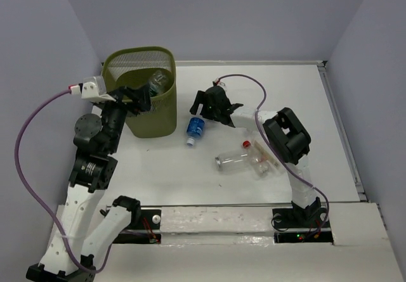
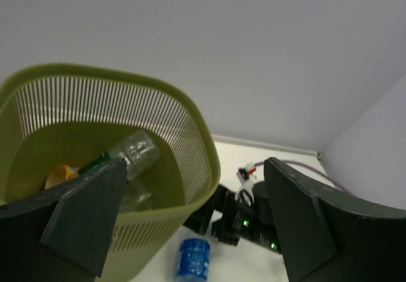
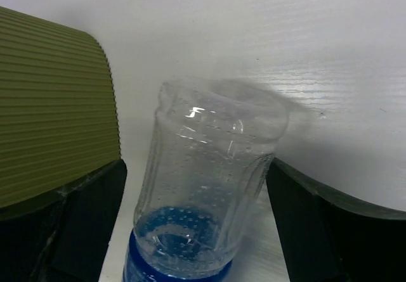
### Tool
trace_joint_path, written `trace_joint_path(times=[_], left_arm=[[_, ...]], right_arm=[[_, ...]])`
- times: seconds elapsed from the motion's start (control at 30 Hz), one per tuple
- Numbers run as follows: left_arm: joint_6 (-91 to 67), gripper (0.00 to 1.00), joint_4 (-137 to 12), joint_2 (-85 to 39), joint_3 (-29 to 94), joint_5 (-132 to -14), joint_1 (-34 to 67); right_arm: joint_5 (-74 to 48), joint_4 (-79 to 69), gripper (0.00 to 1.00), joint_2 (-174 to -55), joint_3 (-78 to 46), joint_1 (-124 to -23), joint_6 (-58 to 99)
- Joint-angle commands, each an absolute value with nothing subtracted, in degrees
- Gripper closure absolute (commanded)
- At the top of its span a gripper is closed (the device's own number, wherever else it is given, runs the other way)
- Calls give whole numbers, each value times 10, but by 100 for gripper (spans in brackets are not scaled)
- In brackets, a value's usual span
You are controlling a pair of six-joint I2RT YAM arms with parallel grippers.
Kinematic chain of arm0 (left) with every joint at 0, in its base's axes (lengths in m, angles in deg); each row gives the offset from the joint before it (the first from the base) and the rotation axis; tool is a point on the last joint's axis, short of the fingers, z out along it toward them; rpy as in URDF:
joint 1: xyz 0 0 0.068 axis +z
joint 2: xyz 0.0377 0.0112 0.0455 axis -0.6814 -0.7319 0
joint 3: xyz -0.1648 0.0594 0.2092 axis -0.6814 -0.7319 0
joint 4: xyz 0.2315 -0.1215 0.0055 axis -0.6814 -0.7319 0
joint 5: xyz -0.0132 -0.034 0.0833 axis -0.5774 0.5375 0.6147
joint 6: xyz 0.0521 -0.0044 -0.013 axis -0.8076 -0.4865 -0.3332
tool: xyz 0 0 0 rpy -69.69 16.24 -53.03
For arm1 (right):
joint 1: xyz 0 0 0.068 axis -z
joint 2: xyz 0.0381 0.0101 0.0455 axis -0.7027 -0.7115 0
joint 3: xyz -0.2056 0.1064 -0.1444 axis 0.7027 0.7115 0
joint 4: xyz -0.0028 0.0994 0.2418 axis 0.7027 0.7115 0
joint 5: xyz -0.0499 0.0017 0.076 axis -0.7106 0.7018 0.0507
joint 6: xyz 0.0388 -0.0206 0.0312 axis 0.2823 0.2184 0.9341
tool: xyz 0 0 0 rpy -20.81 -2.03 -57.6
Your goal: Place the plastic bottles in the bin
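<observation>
The olive-green mesh bin (image 1: 136,114) stands at the back left. Inside it lie a clear bottle (image 2: 132,151), an orange bottle (image 2: 59,175) and a green-labelled one (image 2: 95,163). My left gripper (image 1: 143,98) hangs over the bin's near rim (image 2: 190,231), open and empty. The blue-labelled bottle (image 1: 195,129) lies on the table right of the bin. My right gripper (image 1: 203,108) is open, with this bottle (image 3: 206,187) between its fingers. A red-capped clear bottle (image 1: 233,160) and a larger clear bottle (image 1: 263,161) lie in the middle of the table.
The table's back edge meets a grey wall; a raised rail (image 1: 339,130) runs along its right side. The right arm's elbow (image 1: 287,135) hangs behind and to the right of the two clear bottles. The right gripper's body (image 2: 247,222) shows beside the bin in the left wrist view.
</observation>
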State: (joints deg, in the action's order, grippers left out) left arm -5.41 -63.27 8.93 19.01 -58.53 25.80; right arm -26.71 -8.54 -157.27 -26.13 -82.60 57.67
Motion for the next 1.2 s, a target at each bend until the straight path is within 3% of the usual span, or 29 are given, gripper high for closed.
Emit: trace_joint_path(times=[0.0,0.03,0.17,0.23,0.5,0.6,0.7,0.9,1.1,1.13,1.17], left_arm=[[-53,1,-695,152,123,-629,256],[-56,1,-713,163,111,-631,256],[-63,1,-757,210,92,-635,257],[-62,1,-772,222,84,-653,257],[-61,1,-790,276,52,-682,256],[-55,1,-782,284,45,-691,250],[-48,1,-772,285,23,-687,234],[-20,1,-752,293,-19,-702,219],[-23,1,-750,286,-24,-698,211],[-23,1,-750,286,-23,-698,209],[-22,1,-750,287,-23,-700,205]], right_arm=[[-271,-85,13,-1579,-283,-831,590],[-272,-87,16,-1581,-285,-831,591],[-284,-94,54,-1566,-285,-831,594],[-300,-103,62,-1525,-275,-831,586],[-406,-150,68,-1268,-216,-857,397],[-461,-161,68,-1229,-256,-910,284],[-443,-202,68,-1239,-332,-934,217],[-359,-270,68,-1372,-522,-947,161],[-323,-260,68,-1588,-756,-952,159],[-322,-233,65,-1620,-842,-952,156],[-318,-219,55,-1676,-882,-952,155]])
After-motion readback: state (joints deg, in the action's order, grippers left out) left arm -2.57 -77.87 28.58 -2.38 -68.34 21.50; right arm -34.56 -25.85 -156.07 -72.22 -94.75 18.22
